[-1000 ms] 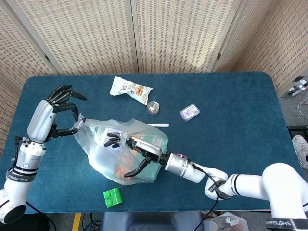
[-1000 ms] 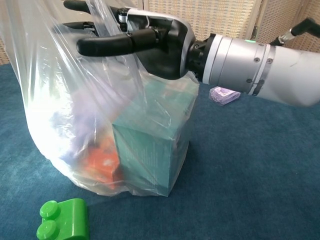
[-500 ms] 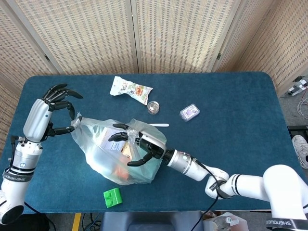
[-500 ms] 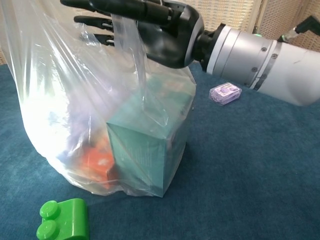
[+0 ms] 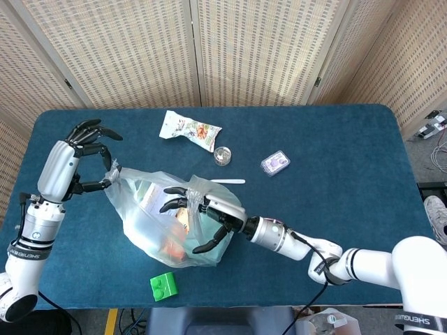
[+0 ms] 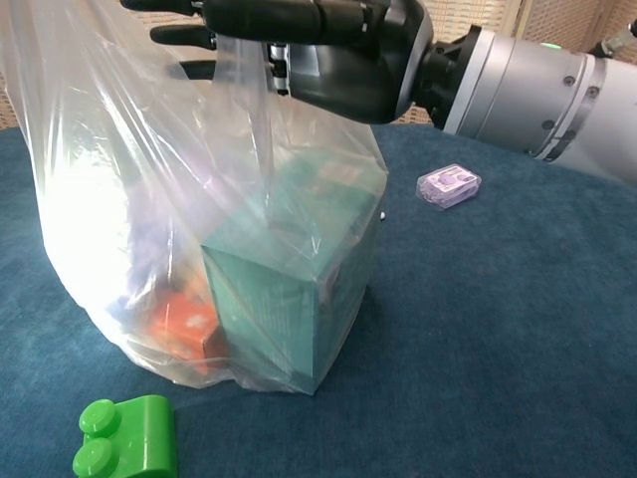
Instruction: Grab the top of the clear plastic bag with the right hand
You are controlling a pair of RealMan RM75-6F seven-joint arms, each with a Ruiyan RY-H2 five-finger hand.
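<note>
The clear plastic bag (image 5: 150, 223) stands at the table's front left with a teal box (image 6: 284, 289) and an orange item (image 6: 189, 324) inside. My right hand (image 5: 202, 215) is at the bag's top with its fingers spread over the mouth. A strip of the bag's top (image 5: 198, 187) lies across this hand, and in the chest view it hangs down from the right hand (image 6: 318, 45). No closed grip on it shows. My left hand (image 5: 78, 152) pinches the bag's left top corner (image 5: 112, 174) and holds it up.
A green block (image 5: 163, 286) lies in front of the bag near the table's front edge. Behind the bag are a snack packet (image 5: 188, 129), a small round container (image 5: 223, 155), a white stick (image 5: 227, 181) and a purple case (image 5: 275, 162). A wicker screen stands behind the table.
My right hand has risen to the bag's top and spread its fingers, with the plastic strip now draped over it. The left hand keeps its pinch and has barely shifted.
</note>
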